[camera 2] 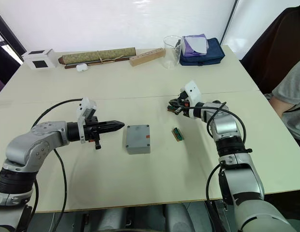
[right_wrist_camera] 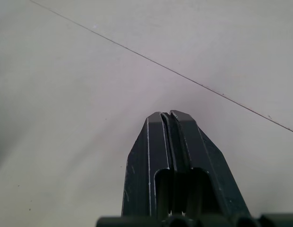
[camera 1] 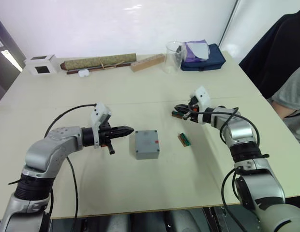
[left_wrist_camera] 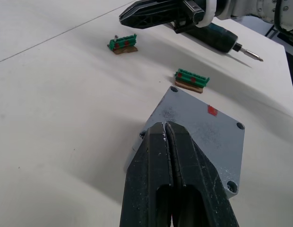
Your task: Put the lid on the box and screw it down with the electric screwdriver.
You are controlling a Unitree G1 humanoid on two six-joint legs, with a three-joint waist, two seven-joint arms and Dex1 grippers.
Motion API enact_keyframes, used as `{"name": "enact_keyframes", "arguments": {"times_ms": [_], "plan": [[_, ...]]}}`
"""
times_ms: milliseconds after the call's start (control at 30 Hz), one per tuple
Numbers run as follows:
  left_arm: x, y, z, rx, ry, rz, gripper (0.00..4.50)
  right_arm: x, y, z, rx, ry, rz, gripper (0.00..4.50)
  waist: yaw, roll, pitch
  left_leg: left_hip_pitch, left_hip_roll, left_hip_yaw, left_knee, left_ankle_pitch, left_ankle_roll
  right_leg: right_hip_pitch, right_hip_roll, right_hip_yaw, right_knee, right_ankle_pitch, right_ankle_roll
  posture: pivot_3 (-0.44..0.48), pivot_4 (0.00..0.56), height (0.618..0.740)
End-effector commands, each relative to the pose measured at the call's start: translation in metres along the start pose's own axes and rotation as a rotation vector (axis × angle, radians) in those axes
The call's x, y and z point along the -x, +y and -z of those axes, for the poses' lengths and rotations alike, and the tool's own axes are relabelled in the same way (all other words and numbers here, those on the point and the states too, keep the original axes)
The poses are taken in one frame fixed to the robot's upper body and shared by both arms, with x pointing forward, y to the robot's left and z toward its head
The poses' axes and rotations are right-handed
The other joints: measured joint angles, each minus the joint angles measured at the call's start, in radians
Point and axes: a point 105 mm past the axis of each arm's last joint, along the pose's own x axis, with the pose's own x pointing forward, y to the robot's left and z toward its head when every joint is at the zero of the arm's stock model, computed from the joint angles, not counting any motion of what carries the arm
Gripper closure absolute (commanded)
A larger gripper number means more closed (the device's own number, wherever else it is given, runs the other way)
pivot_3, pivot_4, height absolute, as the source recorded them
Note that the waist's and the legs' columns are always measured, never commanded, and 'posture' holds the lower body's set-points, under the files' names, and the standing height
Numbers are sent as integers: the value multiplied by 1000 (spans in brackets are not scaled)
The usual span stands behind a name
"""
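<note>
the lid [left_wrist_camera: 203,127] is sitting square on the box [camera 1: 147,144] near the middle of the table [camera 1: 155,92], red mark facing up (corner holes showing empty). the left gripper [camera 1: 126,130] is hovering just beside the box on the robot's left, fingers pressed together and holding nothing. a small green connector [camera 1: 184,139] is lying just right of the box, with a second one [left_wrist_camera: 123,43] beyond it. farther right of the box, the right gripper [camera 1: 179,109] is resting with its fingers together and empty, the electric screwdriver [left_wrist_camera: 222,39] lying on the table right beside it.
</note>
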Motion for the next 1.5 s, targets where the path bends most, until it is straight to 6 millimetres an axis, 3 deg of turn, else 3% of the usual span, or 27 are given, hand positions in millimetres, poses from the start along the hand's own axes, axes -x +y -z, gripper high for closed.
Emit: {"name": "enact_keyframes", "arguments": {"times_ms": [33,233,867,933,1000,1200,1500], "plan": [[1,-2,-9,-37,-21,8,4500,-2,0,-10,57,-29,3,3436,0,0,0,0,0,0,0,0,0,0,0,0,0,0,0,0,150,740],[2,-3,-8,-36,-19,8,4500,-5,-2,-6,68,-13,0,1171,0,0,0,0,0,0,0,0,0,0,0,0,0,0,0,0,150,740],[1,-3,-8,-37,-17,2,4500,-20,1,-5,79,0,-17,1171,-1,0,0,0,0,0,0,0,0,0,0,0,0,0,0,0,150,740],[1,-3,-8,-36,-18,1,4500,-22,1,-4,79,3,-14,1383,-1,0,0,0,0,0,0,0,0,0,0,0,0,0,0,0,150,740],[1,-4,-8,-36,-19,1,4500,-25,0,-5,80,-2,-5,1950,-2,0,0,0,0,0,0,0,0,0,0,0,0,0,0,0,150,740],[1,-4,-7,-36,-18,-2,4500,-27,0,-3,80,-1,-6,4450,-1,0,0,0,0,0,0,0,0,0,0,0,0,0,0,0,150,740],[0,-4,-7,-35,-21,-1,4500,-18,-1,-7,79,-20,-7,4450,-1,0,0,0,0,0,0,0,-1,0,0,0,0,0,0,0,150,740]]}}
